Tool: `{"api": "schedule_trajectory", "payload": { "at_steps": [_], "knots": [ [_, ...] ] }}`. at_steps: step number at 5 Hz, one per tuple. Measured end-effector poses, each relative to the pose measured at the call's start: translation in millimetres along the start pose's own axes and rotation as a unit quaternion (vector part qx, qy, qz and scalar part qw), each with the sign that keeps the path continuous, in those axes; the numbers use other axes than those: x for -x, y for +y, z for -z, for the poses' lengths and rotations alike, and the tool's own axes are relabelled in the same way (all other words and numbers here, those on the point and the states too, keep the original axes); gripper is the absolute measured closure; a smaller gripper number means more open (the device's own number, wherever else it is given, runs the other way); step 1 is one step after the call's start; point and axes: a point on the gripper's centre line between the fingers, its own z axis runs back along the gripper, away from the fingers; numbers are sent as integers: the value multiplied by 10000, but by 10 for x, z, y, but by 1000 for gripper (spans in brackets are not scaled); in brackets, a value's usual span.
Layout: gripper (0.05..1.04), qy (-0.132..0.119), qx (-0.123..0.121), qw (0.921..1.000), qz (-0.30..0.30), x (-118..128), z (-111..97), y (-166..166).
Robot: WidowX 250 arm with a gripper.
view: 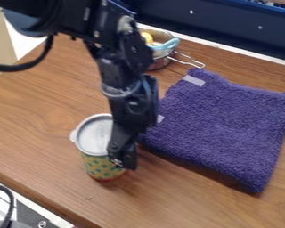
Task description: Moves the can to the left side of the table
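Near the front edge of the tabletop (34,120), the can (99,166) stands upright, long axis vertical. It lies immediately to the view's left of the claw (124,161), partly overlapped; claw opening and contact cannot be determined.

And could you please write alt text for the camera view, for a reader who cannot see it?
A black robot gripper hangs at the right side of a green-and-yellow patterned can with a pale grey top, on a wooden table. A purple towel lies to the right, and a small metal pot with a wire handle stands farther back.
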Motion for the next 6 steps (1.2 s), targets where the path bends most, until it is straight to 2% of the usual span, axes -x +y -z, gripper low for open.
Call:
{"api": "schedule_trajectory", "payload": {
  "at_steps": [1,3,5,6],
  "knots": [
    [83,-35,-180,9998,0,182,-5,87],
    [83,112,-510,9985,170,590,-16,238],
    [83,59,-278,9994,208,783,-98,348],
    [83,-97,-283,9996,-6,741,-114,362]
  ]
}}
